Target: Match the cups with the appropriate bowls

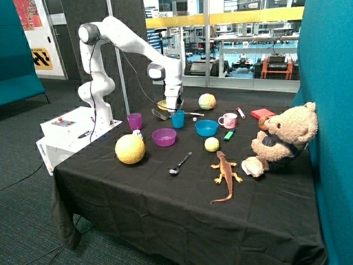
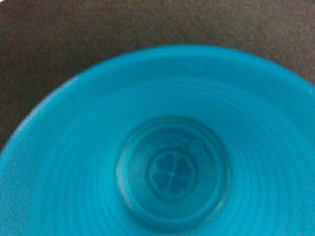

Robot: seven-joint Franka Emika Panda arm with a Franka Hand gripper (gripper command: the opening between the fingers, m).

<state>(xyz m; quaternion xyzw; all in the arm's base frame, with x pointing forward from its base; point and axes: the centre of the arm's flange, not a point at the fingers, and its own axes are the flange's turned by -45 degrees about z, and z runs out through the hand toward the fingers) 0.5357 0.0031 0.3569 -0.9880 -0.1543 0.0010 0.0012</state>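
Teal cup [image 1: 177, 119]: ribbed plastic tumbler with a clover mark on its floor, upright on the table [image 1: 165, 210], at 9 o'clock of the blue bowl [image 1: 206, 128]. Probably light, thin-walled and slippery; best pinched across the rim. The claw [image 1: 175, 109] sits at its mouth; its opening cannot be told.

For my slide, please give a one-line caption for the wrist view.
Wrist camera looking straight down into the teal-blue cup, a clover mark moulded in its base, black tablecloth behind.
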